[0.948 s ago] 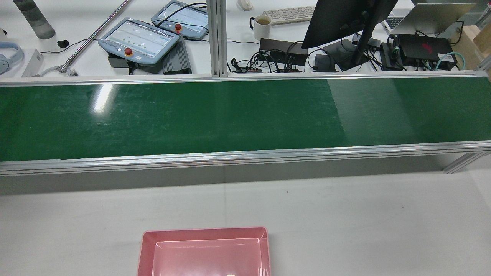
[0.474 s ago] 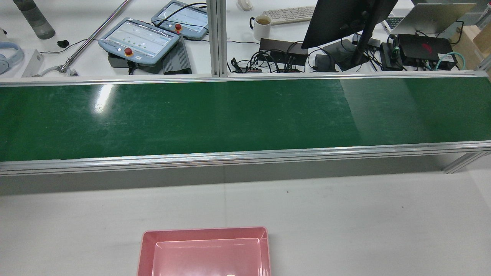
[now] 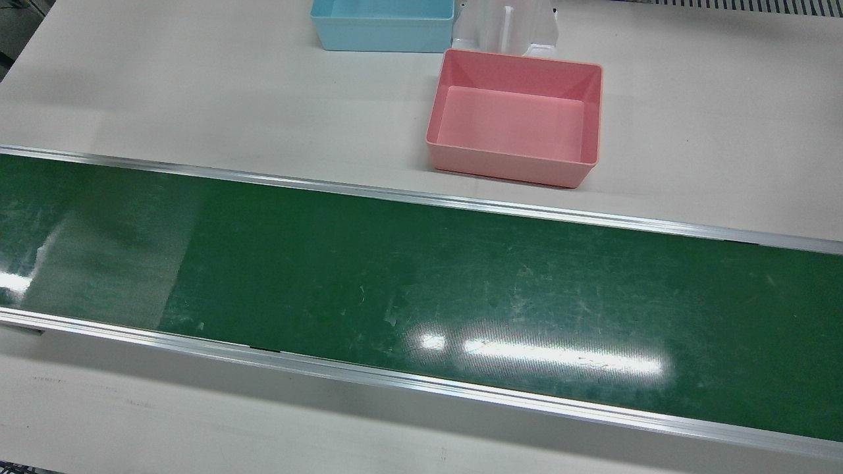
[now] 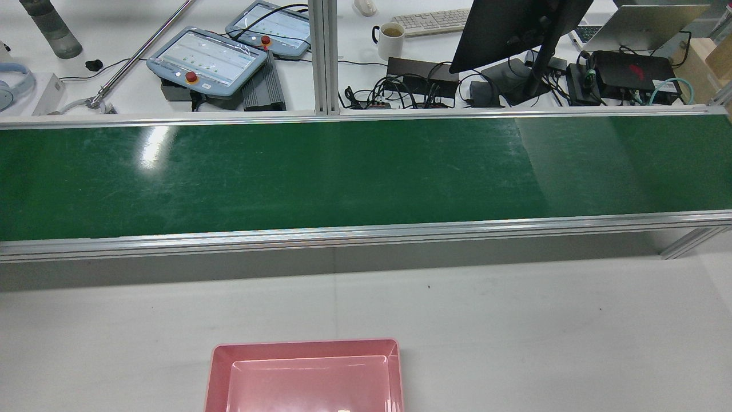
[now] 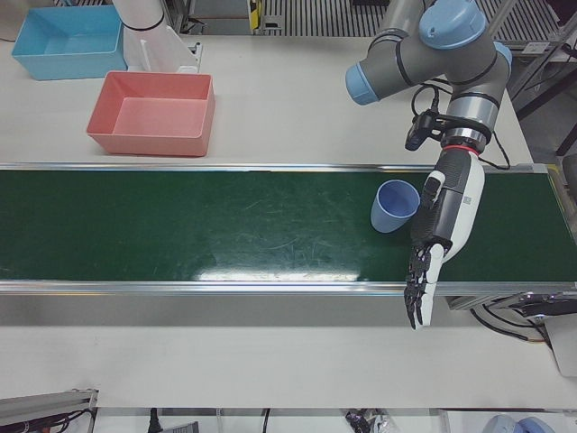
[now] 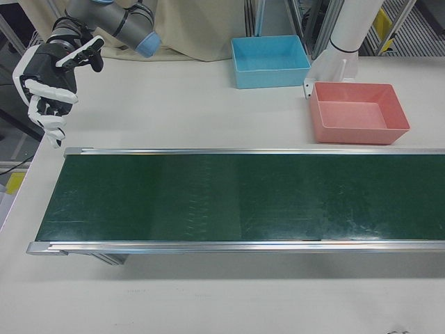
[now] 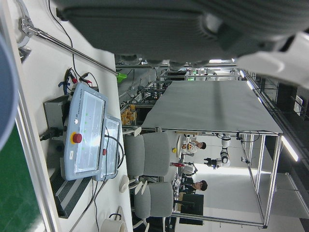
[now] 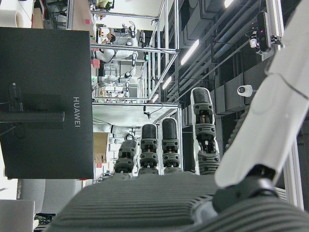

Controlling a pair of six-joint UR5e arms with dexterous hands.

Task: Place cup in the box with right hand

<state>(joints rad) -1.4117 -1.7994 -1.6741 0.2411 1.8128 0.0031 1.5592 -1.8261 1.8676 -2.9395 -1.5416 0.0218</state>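
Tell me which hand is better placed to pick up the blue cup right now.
Left. The left hand hangs open right beside the blue cup on the belt; the right hand is raised beyond the belt's opposite end.

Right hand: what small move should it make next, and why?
Probably wait open above the belt's end. The right hand is empty beside the green belt, while the blue cup stands at the far end near the left hand.
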